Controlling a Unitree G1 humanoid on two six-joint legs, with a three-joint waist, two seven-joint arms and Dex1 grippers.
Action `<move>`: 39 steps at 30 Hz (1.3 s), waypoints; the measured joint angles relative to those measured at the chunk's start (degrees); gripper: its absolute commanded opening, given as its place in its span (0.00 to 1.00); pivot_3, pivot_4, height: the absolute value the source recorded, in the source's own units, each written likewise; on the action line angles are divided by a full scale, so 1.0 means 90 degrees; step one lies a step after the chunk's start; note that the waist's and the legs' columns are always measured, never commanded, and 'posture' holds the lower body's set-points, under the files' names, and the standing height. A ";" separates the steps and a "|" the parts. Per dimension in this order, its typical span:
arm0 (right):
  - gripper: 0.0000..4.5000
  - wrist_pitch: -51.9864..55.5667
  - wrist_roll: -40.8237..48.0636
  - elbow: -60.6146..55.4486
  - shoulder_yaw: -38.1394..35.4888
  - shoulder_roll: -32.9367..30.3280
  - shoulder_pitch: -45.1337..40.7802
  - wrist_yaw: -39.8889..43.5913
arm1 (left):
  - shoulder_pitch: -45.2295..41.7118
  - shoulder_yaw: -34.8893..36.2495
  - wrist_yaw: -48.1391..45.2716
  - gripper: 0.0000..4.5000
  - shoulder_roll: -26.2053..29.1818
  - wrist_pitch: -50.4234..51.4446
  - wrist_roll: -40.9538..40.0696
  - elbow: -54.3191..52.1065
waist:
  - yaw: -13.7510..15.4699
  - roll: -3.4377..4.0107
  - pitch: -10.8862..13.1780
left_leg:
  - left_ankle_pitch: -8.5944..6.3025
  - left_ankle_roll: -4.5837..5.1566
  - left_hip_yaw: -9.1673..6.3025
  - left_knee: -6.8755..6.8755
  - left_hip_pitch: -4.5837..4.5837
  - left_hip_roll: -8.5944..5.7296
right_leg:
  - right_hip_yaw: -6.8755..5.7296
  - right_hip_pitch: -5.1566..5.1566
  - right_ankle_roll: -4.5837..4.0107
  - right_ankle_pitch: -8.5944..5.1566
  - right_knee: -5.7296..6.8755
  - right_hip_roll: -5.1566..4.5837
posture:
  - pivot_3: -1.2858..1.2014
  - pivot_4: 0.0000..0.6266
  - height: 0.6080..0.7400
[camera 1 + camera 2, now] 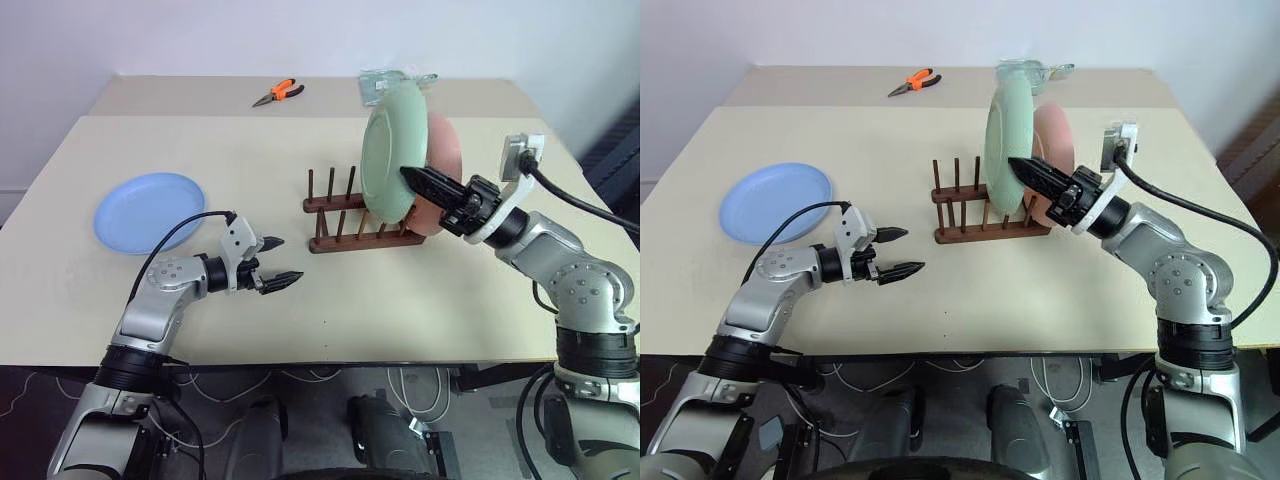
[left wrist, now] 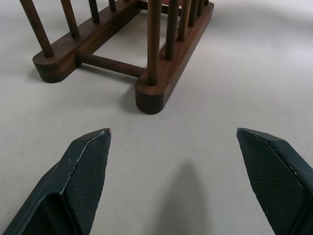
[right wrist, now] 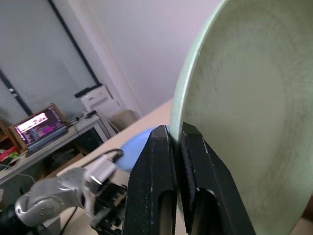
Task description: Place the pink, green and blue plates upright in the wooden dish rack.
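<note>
Green plate (image 1: 385, 150) is upright, pinched at its rim by the right claw (image 1: 412, 176), sitting over the right end of the wooden dish rack (image 1: 345, 215); can't tell if its lower edge is down between the pegs or just above them. Pink plate (image 1: 446, 160) stands upright at the rack's right end, right behind the green one. Blue plate (image 1: 150, 211) lies flat on the worktop (image 1: 300, 300), well left of the rack. Left claw (image 1: 276, 262) is spread wide, empty, low over the worktop just left-front of the rack, pointing toward it. Orange-handled pliers (image 1: 279, 93) sit far behind the rack on the back worktop, with a clear packet (image 1: 385, 80) behind the plates. Right eye view: same layout, green plate edge-on above the rack's right half, blue plate far left. Left wrist view: both fingers (image 2: 85, 161) wide apart with bare worktop between them, the near end of the rack just ahead, nothing held. Right wrist view: the two black fingers (image 3: 161, 186) clamped tight on the green plate's rim, blue plate and left claw visible beyond, a laptop (image 3: 39, 126) on a desk in the background.
</note>
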 measured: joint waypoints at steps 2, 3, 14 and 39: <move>0.33 0.0001 -0.0224 0.0087 0.0104 0.0001 -0.0014 0.0079 | -0.0002 -0.0001 -0.0002 0.94 -0.0001 0.0001 0.0000 0.0000 | 0.0000 0.0000 0.0000 | 0.0000 0.0000 0.0000 0.0000 0.0000 0.0000 | 0.0000 0.0000 0.0000 0.0000 0.0000 0.0001 | 0.52 0.24 0.94; 0.44 -0.0002 -0.0313 0.0093 0.0115 0.0004 -0.0014 0.0102 | -0.0001 -0.0001 -0.0003 0.94 -0.0001 0.0003 0.0000 0.0000 | 0.0000 0.0000 0.0000 | 0.0000 0.0000 0.0000 -0.0001 0.0000 0.0000 | 0.0000 -0.0002 0.0000 0.0000 0.0000 0.0001 | 0.52 0.24 0.94; 0.93 -0.0879 -0.1950 -0.1221 0.0279 -0.0341 -0.0349 0.0102 | 0.0026 0.0410 0.0163 0.99 0.0082 0.0300 -0.0266 -0.0007 | -0.0005 0.0002 0.0001 | 0.0000 0.0000 0.0000 -0.0004 -0.0003 0.0001 | 0.0000 -0.0008 0.0001 0.0000 0.0002 0.0004 | 0.52 0.24 0.94; 1.00 -0.0944 -0.3194 -0.2597 0.1371 -0.0612 0.0103 0.0398 | -0.1390 0.4842 0.5993 0.45 -0.0054 0.2453 -0.1321 0.2662 | 0.0023 -0.0033 -0.0007 | 0.0000 -0.0002 -0.0010 0.0004 -0.0005 -0.0002 | -0.0015 -0.0002 0.0023 0.0012 0.0005 -0.0001 | 0.52 0.24 0.94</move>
